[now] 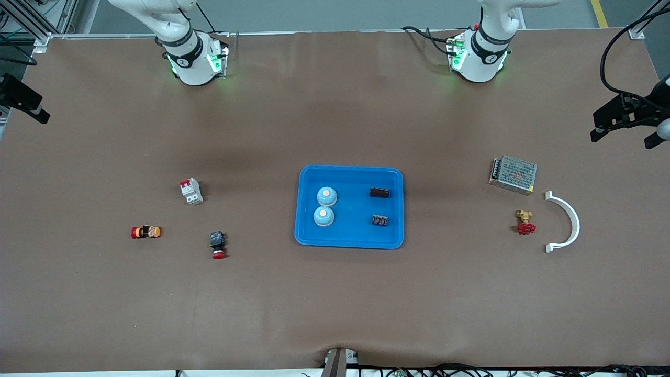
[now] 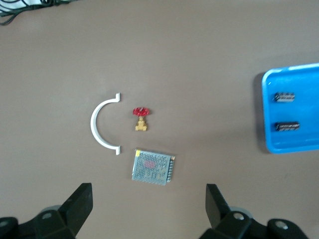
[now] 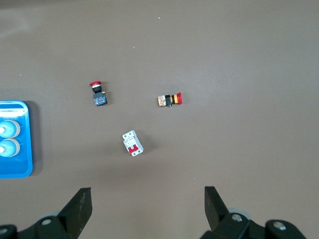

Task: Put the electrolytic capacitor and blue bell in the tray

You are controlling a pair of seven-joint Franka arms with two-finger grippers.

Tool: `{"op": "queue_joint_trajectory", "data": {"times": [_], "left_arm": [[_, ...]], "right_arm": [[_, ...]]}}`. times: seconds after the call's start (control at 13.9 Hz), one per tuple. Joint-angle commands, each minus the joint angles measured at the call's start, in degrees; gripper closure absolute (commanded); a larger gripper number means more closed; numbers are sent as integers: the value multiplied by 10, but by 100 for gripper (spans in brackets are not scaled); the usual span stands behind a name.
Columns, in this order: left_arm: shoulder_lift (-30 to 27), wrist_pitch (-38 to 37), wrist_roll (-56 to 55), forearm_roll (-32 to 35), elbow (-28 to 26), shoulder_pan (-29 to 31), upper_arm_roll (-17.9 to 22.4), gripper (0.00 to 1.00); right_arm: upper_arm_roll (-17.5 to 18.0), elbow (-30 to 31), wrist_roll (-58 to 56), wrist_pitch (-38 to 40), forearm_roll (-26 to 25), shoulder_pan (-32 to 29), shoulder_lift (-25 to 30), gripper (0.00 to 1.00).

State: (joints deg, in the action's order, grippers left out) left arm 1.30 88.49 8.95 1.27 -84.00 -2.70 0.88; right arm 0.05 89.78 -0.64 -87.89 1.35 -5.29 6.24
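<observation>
The bright-blue tray (image 1: pixel 349 234) lies mid-table. In it sit two blue bells (image 1: pixel 326 196) (image 1: pixel 323 215) side by side toward the right arm's end, and two dark electrolytic capacitors (image 1: pixel 379 192) (image 1: pixel 380 220) toward the left arm's end. The left wrist view shows the tray's edge (image 2: pixel 299 144) with both capacitors (image 2: pixel 284 97) (image 2: pixel 287 127). The right wrist view shows the tray (image 3: pixel 15 169) with both bells (image 3: pixel 7 129) (image 3: pixel 7 148). My left gripper (image 2: pixel 148 199) hangs open and empty high over bare table beside the mesh box. My right gripper (image 3: pixel 148 199) is open and empty over bare table near the breaker. Both hands show in the front view.
Toward the left arm's end lie a metal mesh power supply (image 1: pixel 513 174), a brass valve with a red handle (image 1: pixel 524 222) and a white curved bracket (image 1: pixel 566 222). Toward the right arm's end lie a white-red circuit breaker (image 1: pixel 191 191), a red push button (image 1: pixel 218 245) and a red-yellow switch (image 1: pixel 145 232).
</observation>
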Motion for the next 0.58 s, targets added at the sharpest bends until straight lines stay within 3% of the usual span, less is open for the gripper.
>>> {"op": "queue_joint_trajectory", "data": {"times": [0.0, 0.5], "left_arm": [[9, -23, 10, 15, 15, 2, -6, 0], [21, -25, 2, 8, 16, 1, -6, 0]], "right_arm": [[7, -11, -1, 5, 4, -9, -4, 0], [7, -11, -1, 4, 4, -9, -4, 0]]}}
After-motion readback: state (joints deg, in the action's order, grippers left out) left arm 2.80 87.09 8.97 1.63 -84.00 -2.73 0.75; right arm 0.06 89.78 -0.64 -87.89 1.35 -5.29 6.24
